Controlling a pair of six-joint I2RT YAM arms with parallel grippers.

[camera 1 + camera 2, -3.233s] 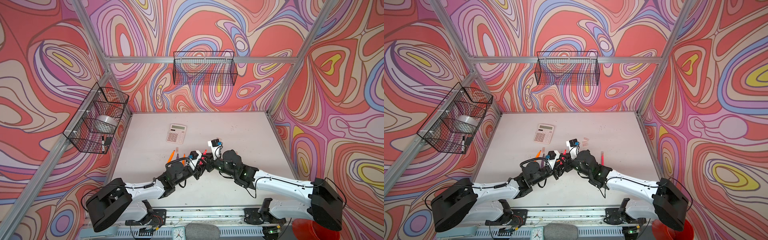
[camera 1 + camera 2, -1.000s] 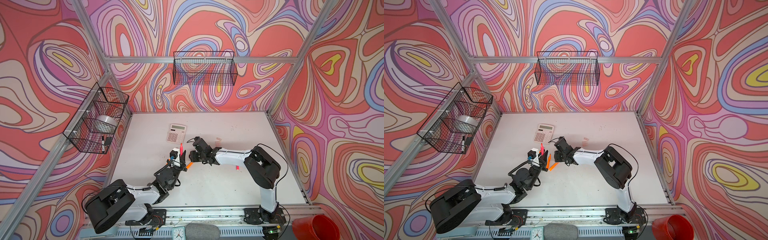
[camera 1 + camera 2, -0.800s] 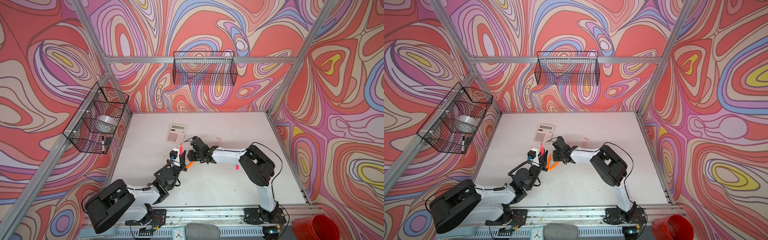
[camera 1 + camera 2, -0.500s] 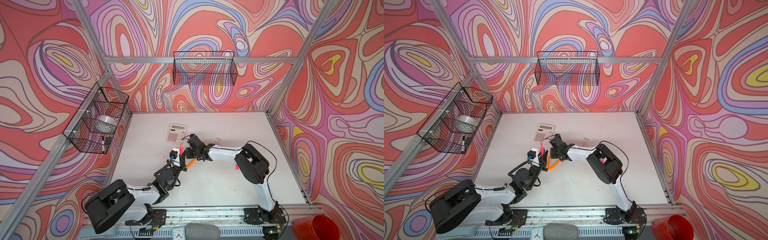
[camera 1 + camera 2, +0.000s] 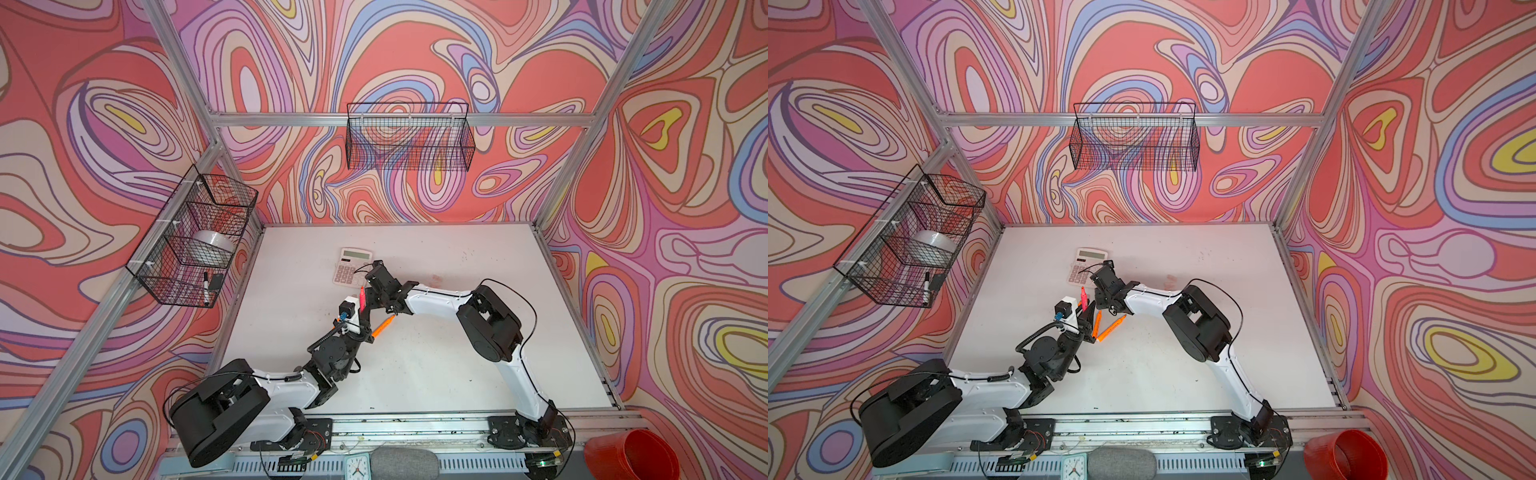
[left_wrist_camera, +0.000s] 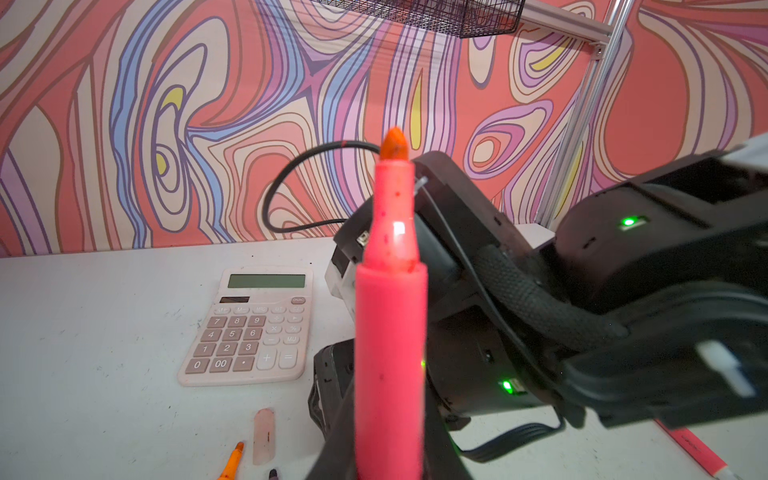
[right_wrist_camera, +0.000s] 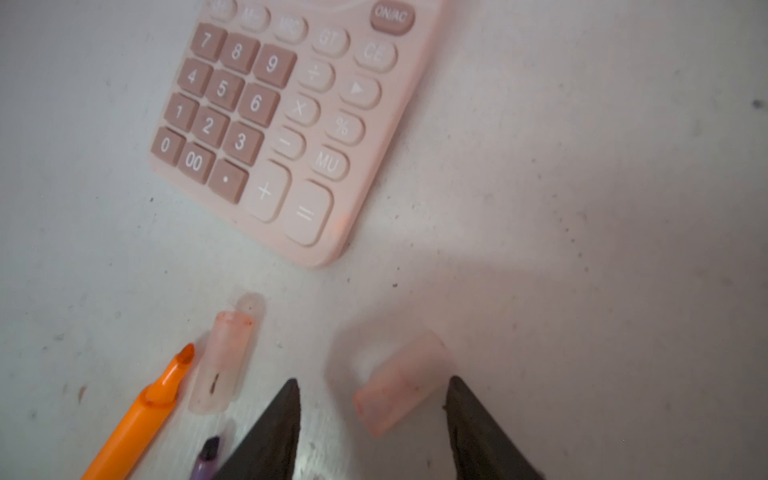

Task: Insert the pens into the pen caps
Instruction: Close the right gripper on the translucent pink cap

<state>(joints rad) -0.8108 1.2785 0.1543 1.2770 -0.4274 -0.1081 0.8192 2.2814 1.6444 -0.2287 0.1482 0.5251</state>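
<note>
The right claw (image 7: 374, 380), jaws apart, is straddling a slantwise pen cap (image 7: 399, 386); the left claw (image 5: 360, 314), mid-frame in a top view, is clamping a pink-red pen (image 5: 362, 295) upright.

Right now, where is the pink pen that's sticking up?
In both top views the pink pen stands upright in the left hand, left of middle, close to the calculator.

Frosted translucent plastic cap (image 7: 399, 386), matt plastic calculator (image 7: 286, 120), scuffed matt tabletop (image 7: 582, 208).
</note>
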